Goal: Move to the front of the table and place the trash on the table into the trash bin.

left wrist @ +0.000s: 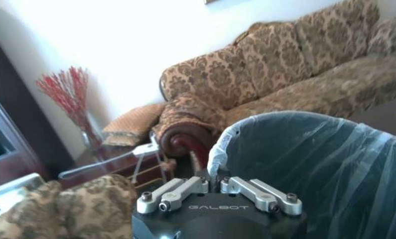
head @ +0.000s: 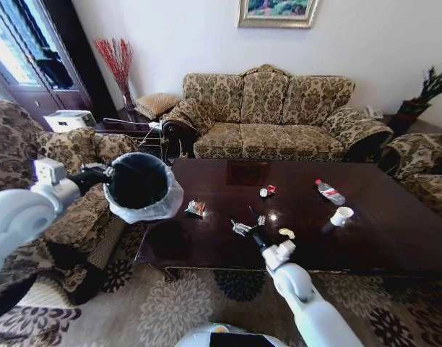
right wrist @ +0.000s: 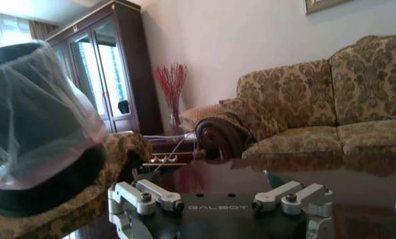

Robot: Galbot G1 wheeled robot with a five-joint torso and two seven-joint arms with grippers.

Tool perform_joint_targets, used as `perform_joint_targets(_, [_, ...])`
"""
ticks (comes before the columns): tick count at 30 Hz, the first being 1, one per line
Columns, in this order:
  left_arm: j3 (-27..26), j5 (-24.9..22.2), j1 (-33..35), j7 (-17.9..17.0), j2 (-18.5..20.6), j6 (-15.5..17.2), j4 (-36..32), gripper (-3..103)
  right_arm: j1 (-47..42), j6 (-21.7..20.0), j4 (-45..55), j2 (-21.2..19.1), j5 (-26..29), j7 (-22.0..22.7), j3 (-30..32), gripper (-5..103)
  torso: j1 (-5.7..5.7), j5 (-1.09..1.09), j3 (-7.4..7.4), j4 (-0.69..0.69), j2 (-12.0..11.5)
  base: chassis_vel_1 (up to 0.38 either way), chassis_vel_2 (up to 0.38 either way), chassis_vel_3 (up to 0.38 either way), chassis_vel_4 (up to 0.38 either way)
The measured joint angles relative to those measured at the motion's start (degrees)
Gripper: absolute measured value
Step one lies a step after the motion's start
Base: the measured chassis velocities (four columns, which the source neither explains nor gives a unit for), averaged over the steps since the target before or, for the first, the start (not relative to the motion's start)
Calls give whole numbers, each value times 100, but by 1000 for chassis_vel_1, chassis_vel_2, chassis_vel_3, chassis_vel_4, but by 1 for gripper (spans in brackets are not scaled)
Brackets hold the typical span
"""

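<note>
R pincer (head: 253, 230) hangs spread over the tabletop (head: 206, 249) front edge, just beside yellowish scrap (head: 287, 233). L pincer (head: 105, 173) pinches trash bin (head: 139, 185) rim, bin held up off tabletop's left end. Cup (head: 341, 215), bottle (head: 329, 192) farther right.

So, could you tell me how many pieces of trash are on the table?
5: wrapper nearest the bin, yellowish piece, red-white wrapper, bottle, cup. The right gripper may hide more.
</note>
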Motion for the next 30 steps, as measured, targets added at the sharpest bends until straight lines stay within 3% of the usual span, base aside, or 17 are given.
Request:
perform_joint_targets(7, [34, 50, -46, 91, 163, -65, 331, 4, 1025, 400, -1603, 842, -498, 165, -562, 100, 7, 0, 3, -4, -1, 0, 0, 0, 0])
perform_joint_targets(11, [35, -9, -40, 142, 135, -84, 376, 4, 1280, 313, -1994, 1127, -693, 187, -705, 100, 4, 0, 1, -1, -1, 0, 0, 0, 0])
perform_joint_targets(18, [81, -91, -45, 158, 110, -100, 377, 4, 1476, 158, -2210, 1265, -854, 14, -809, 100, 4, -1, 2, -3, -1, 0, 0, 0, 0])
perform_joint_targets(30, [166, -149, -50, 188, 77, -191, 305, 4, 1611, 398, -2625, 1335, -1038, 56, -1064, 100, 4, 2, 2, -3, -1, 63, 61, -66, -70])
